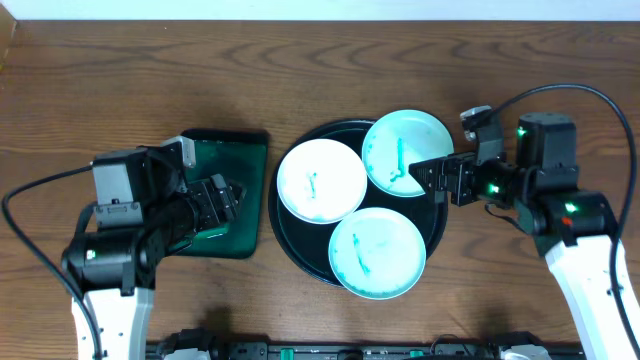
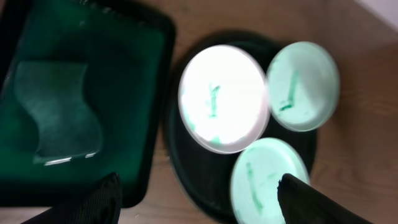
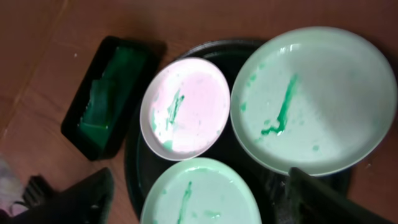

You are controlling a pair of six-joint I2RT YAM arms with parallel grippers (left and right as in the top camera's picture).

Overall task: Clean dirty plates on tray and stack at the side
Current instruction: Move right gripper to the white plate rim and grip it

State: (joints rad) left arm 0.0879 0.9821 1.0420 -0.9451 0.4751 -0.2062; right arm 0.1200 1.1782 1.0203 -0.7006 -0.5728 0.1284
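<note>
table: brown wood-grain tabletop (image 1: 300,60), grain running side to side
middle-ish: big round glossy black tray with a raised rim (image 1: 298,245), flat on the wood
left of that: smaller dark green rectangular plastic tray (image 1: 250,170), also flat on the wood
gap: the two trays sit just beside each other, can't tell if the edges actually touch

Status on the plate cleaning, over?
Left fingers open, over the green tray. Right fingers open high above the far-right plate. Three smeared plates on the black tray, none stacked. Nothing blocking.

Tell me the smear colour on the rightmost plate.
Teal-green smear on that plate, clearest in right wrist view.
</note>
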